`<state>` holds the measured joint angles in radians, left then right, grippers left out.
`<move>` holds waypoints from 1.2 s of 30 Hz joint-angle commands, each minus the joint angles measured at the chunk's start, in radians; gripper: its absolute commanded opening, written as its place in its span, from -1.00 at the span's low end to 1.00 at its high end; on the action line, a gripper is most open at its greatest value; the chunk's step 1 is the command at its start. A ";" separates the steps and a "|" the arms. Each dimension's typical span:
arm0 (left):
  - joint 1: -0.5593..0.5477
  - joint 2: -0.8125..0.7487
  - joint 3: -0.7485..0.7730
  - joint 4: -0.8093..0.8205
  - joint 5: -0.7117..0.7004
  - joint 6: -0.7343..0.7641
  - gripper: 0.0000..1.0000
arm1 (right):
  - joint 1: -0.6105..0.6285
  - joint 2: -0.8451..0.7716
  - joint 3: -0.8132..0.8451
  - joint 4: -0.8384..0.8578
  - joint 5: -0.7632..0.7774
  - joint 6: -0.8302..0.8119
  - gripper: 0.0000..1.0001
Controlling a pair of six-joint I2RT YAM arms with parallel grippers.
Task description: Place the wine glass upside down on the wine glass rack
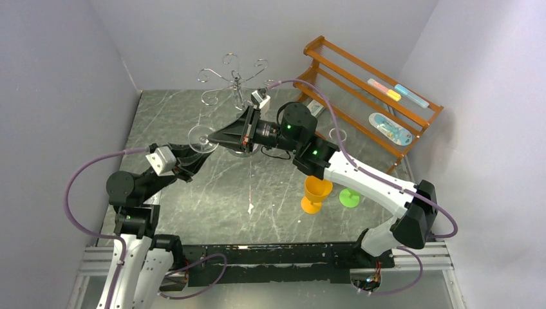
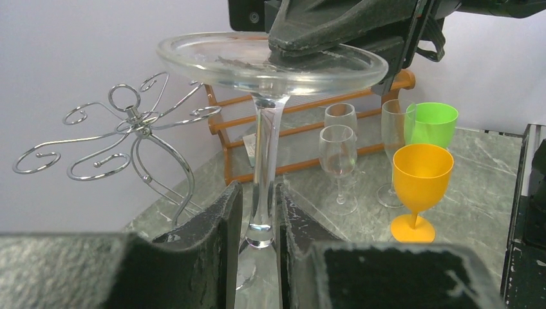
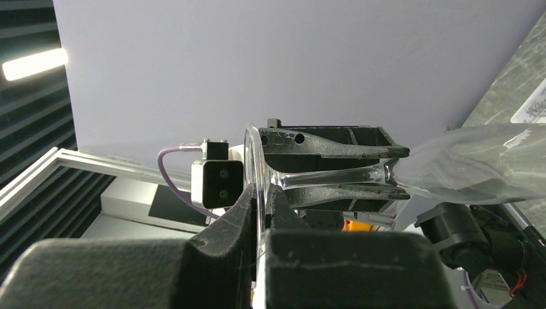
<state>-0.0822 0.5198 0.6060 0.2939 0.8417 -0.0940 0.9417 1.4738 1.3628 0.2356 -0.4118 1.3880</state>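
Item: wine glass (image 2: 263,138), inverted, foot uppermost. Right pincer (image 3: 260,203) clenched on the foot rim, holding it upturned. Left pincer (image 2: 259,209) closely flanked the stem; grip not determinable. Probably a handover. Wine glass rack (image 2: 132,122) stood beyond left pincer.

Four clear stemmed wine glasses: one upside-down wine glass (image 2: 264,141) and three upright wine glasses (image 2: 338,168) on the grey marbled counter (image 2: 476,167). Two plastic goblets: one orange goblet (image 2: 420,177), one green goblet (image 2: 433,123). One chrome wire rack (image 2: 138,129). One orange-brown wooden slatted shelf (image 1: 313,51) carrying three small objects (image 1: 389,127). Two black pincers: left pincer (image 2: 258,212), right pincer (image 3: 261,212).
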 commanded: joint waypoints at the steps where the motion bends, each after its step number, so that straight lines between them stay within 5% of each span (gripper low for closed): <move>1: 0.001 -0.023 0.001 -0.007 0.021 0.020 -0.73 | -0.011 -0.028 -0.014 0.062 -0.001 0.018 -1.00; 4: 0.001 -0.030 -0.013 0.007 0.016 -0.003 -0.90 | -0.012 -0.033 -0.024 0.065 0.014 0.014 -0.95; 8: 0.001 -0.030 -0.009 -0.016 -0.042 -0.028 -0.90 | -0.016 -0.041 -0.040 0.047 0.060 -0.004 -0.06; 11: 0.001 -0.018 0.003 -0.050 -0.085 -0.051 -0.90 | -0.032 -0.051 -0.065 0.039 0.086 -0.022 0.29; 18: 0.001 0.043 0.024 -0.085 -0.242 -0.082 -0.90 | -0.106 -0.145 -0.199 0.081 0.096 -0.053 0.52; 25: 0.001 0.162 0.061 -0.010 -0.603 -0.097 -0.90 | -0.124 -0.332 -0.309 0.027 0.274 -0.225 0.58; 36: 0.002 0.543 0.182 0.237 -0.557 -0.023 -0.90 | -0.124 -0.625 -0.389 -0.125 0.520 -0.473 0.57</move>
<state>-0.0822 0.9707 0.7338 0.3683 0.2913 -0.1734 0.8227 0.9112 0.9890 0.1886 -0.0246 1.0412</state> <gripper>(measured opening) 0.255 0.789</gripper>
